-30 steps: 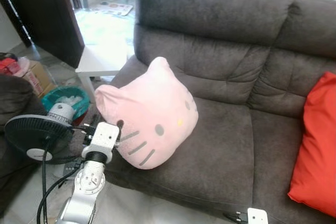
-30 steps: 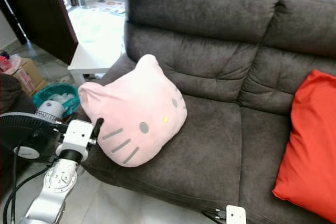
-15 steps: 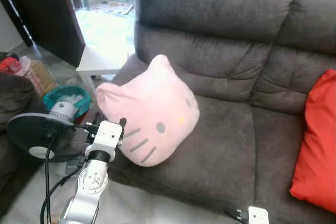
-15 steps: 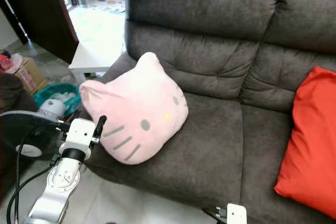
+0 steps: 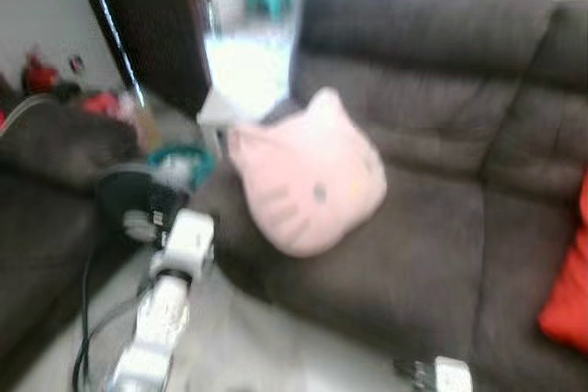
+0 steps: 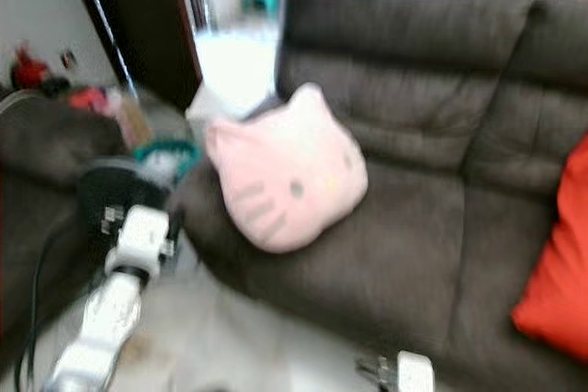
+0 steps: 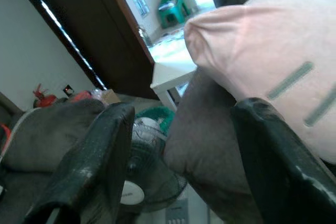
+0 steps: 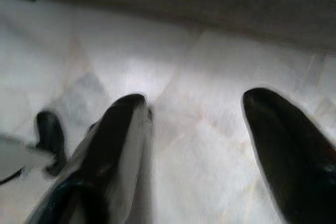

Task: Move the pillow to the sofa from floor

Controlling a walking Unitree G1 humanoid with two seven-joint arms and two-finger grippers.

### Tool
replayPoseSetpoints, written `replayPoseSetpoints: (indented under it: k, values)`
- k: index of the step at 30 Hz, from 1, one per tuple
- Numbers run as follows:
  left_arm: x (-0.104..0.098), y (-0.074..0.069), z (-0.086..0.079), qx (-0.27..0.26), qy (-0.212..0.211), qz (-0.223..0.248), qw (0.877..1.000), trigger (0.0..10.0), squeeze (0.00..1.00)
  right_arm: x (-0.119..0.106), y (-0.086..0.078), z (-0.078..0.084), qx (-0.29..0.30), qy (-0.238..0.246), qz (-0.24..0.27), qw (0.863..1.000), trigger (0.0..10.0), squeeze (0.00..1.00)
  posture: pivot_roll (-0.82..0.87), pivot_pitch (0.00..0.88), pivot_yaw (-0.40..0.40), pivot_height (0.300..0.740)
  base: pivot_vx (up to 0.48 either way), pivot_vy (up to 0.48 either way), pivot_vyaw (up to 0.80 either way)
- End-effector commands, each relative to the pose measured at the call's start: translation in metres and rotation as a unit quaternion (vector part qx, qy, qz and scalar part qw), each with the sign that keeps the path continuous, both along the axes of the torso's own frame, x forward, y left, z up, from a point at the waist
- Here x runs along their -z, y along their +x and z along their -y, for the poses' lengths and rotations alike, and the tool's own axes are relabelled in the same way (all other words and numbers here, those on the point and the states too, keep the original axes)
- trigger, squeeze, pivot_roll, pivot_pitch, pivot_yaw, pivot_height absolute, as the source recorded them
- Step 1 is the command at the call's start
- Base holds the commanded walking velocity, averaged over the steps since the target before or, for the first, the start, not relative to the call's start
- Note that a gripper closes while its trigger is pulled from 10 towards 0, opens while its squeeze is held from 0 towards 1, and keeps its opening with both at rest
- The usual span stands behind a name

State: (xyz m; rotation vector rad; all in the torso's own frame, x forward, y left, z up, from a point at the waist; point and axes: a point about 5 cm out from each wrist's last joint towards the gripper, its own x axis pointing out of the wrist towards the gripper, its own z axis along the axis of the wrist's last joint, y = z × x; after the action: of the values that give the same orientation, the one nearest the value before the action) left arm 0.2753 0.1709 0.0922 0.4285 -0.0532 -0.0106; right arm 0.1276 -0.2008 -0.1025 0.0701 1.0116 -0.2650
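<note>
The pink cat-face pillow (image 5: 308, 172) lies on the left end of the dark grey sofa's seat (image 5: 413, 254), leaning toward the armrest. My left gripper (image 5: 184, 216) is off the sofa's front left corner, apart from the pillow. In the left wrist view its fingers (image 7: 100, 150) stand open with nothing between them, and the pillow (image 7: 262, 51) sits beyond on the sofa's edge. My right gripper (image 8: 194, 98) is open and hangs low over the pale floor (image 8: 173, 56). Its white wrist (image 5: 446, 374) shows by the sofa's front.
A red cushion (image 5: 570, 300) leans at the sofa's right end. A black fan (image 5: 138, 208), a teal basket (image 5: 184, 161) and a white side table (image 5: 239, 103) stand left of the sofa. A dark armchair (image 5: 46, 218) is at far left, with cables beside my left arm.
The whole picture has shifted right and blurred, so the camera moved. My left gripper has drawn back from the pillow's lower edge. The pillow stays on the seat.
</note>
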Motion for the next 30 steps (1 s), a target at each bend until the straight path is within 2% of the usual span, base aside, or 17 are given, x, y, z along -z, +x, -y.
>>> replayPoseSetpoints:
  k: [1,5,6,8,9,11,13,14,15,17,18,20,22,23,24,30]
  values:
    - [0.005,0.004,-0.003,-0.002,-0.012,-0.025,1.000,10.0,0.00,0.000,-0.002,0.002,0.005,-0.002,-0.001,1.000,10.0,0.00,0.12,0.039,-0.015,0.740,0.000,0.000,0.00]
    - [0.031,0.005,-0.012,-0.019,-0.036,-0.091,0.995,10.0,0.00,0.000,0.000,0.002,0.004,-0.002,0.001,1.000,10.0,0.00,0.12,0.051,-0.015,0.740,0.000,0.000,0.00]
    - [0.045,0.003,-0.018,-0.032,-0.044,-0.125,0.991,10.0,0.00,0.000,0.000,0.002,0.004,-0.002,0.002,1.000,10.0,0.00,0.12,0.055,-0.011,0.740,0.000,0.000,0.00]
    - [0.061,-0.001,-0.027,-0.047,-0.042,-0.164,0.984,10.0,0.00,-0.001,0.001,0.001,0.004,-0.002,0.003,1.000,10.0,0.00,0.12,0.055,-0.008,0.740,0.000,0.000,0.00]
    - [0.080,-0.008,-0.039,-0.068,-0.041,-0.214,0.974,10.0,0.00,-0.001,0.001,0.001,0.006,-0.001,0.004,1.000,10.0,0.00,0.12,0.058,-0.006,0.740,0.000,0.000,0.00]
    - [0.104,-0.024,-0.054,-0.096,-0.051,-0.279,0.954,10.0,0.00,-0.001,0.002,0.000,0.012,-0.001,0.006,1.000,10.0,0.00,0.12,0.058,-0.005,0.740,0.000,0.000,0.00]
    - [0.113,-0.031,-0.059,-0.105,-0.054,-0.301,0.946,10.0,0.00,-0.001,0.002,0.000,0.013,0.000,0.007,1.000,10.0,0.00,0.12,0.059,-0.002,0.740,0.000,0.000,0.00]
    - [0.126,-0.045,-0.067,-0.127,-0.056,-0.336,0.931,10.0,0.00,-0.001,0.002,0.000,0.013,0.000,0.007,1.000,10.0,0.00,0.11,0.059,-0.003,0.740,0.000,0.000,0.00]
    - [0.133,-0.054,-0.071,-0.138,-0.063,-0.355,0.923,10.0,0.00,-0.001,0.002,0.000,0.013,0.000,0.007,1.000,10.0,0.00,0.11,0.061,-0.002,0.740,0.000,0.000,0.00]
    - [0.144,-0.069,-0.075,-0.149,-0.071,-0.387,0.907,10.0,0.00,-0.001,0.003,0.000,0.014,0.000,0.007,1.000,10.0,0.00,0.11,0.061,-0.003,0.740,0.000,0.000,0.00]
    - [0.156,-0.087,-0.077,-0.158,-0.069,-0.421,0.890,10.0,0.00,-0.001,0.003,0.000,0.015,0.000,0.007,1.000,10.0,0.00,0.12,0.061,-0.005,0.740,0.000,0.000,0.00]
    - [0.166,-0.106,-0.079,-0.169,-0.066,-0.454,0.872,10.0,0.00,-0.001,0.003,0.000,0.015,0.000,0.007,1.000,10.0,0.00,0.11,0.060,-0.006,0.740,0.000,0.000,0.00]
    - [0.177,-0.129,-0.081,-0.179,-0.062,-0.496,0.847,10.0,0.00,-0.001,0.003,0.000,0.014,0.000,0.008,1.000,10.0,0.00,0.10,0.059,-0.006,0.740,0.000,0.000,0.00]
    - [0.177,-0.129,-0.081,-0.179,-0.062,-0.496,0.847,10.0,0.00,-0.001,0.003,0.000,0.014,0.000,0.008,1.000,10.0,0.00,0.10,0.059,-0.006,0.740,0.000,0.000,0.00]
    - [0.180,-0.134,-0.081,-0.180,-0.064,-0.504,0.842,10.0,0.00,-0.001,0.003,0.000,0.014,0.001,0.009,1.000,10.0,0.00,0.09,0.056,-0.004,0.740,0.000,0.000,0.00]
    - [0.177,-0.125,-0.075,-0.159,-0.071,-0.488,0.855,10.0,0.00,-0.001,0.001,0.002,0.012,0.004,0.001,1.000,10.0,0.00,0.12,0.051,-0.011,0.740,0.000,0.000,0.00]
